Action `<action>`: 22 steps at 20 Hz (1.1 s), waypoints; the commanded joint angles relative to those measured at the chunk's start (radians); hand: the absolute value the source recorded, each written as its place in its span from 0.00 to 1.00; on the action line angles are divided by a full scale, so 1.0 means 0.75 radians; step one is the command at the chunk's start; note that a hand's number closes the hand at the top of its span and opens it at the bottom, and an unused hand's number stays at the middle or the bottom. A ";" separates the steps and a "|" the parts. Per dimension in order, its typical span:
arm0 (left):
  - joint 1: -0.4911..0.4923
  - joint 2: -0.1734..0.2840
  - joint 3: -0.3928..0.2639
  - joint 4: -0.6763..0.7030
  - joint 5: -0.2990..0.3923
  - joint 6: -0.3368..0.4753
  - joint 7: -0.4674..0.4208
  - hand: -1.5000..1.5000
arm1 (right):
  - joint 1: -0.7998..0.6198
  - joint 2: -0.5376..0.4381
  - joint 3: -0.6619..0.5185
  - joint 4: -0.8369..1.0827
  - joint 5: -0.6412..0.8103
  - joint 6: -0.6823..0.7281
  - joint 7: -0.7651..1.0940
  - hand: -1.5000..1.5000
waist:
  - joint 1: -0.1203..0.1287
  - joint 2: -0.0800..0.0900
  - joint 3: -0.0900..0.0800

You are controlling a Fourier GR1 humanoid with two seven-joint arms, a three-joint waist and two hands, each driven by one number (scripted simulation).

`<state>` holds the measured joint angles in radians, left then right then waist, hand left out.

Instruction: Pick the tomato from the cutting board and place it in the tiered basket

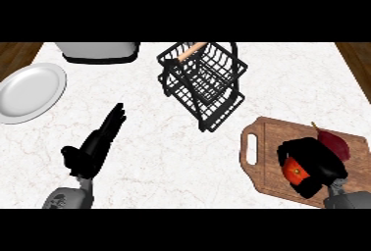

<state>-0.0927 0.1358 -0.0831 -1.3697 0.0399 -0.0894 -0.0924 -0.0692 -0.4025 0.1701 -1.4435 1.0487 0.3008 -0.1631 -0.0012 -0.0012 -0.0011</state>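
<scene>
A red tomato (pixel 293 170) lies on the wooden cutting board (pixel 264 147) at the lower right. My right hand (pixel 315 159) is curled round the tomato and hides most of it. The black wire tiered basket (pixel 203 81) with a wooden handle stands at the back centre of the counter. My left hand (pixel 98 142) rests open at the lower left, fingers straight and pointing away, holding nothing.
A dark red vegetable (pixel 334 142) lies on the board just behind my right hand. A white plate (pixel 29 92) sits at the left edge. A grey appliance (pixel 98 51) stands at the back left. Wooden floor shows past both far corners of the counter.
</scene>
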 commanded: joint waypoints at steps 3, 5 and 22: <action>0.017 0.023 0.056 0.019 0.015 0.021 0.001 0.50 | 0.193 0.212 -0.220 -0.034 0.037 -0.133 0.546 1.00 | -0.096 -0.012 -0.003; 0.033 0.034 0.082 0.010 0.018 0.040 -0.004 0.50 | 0.263 0.253 -0.370 -0.052 0.015 -0.190 0.724 1.00 | -0.165 -0.025 -0.006; -0.010 0.041 0.048 0.008 0.031 -0.048 0.007 0.50 | 0.440 0.536 0.308 -1.216 0.441 -0.490 1.524 1.00 | -0.009 -0.005 -0.002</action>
<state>-0.0898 0.1434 -0.0594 -1.3625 0.0440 -0.0888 -0.0937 0.2961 -0.0083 0.2868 -2.1953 1.2556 -0.1106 0.8807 -0.0273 -0.0093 -0.0031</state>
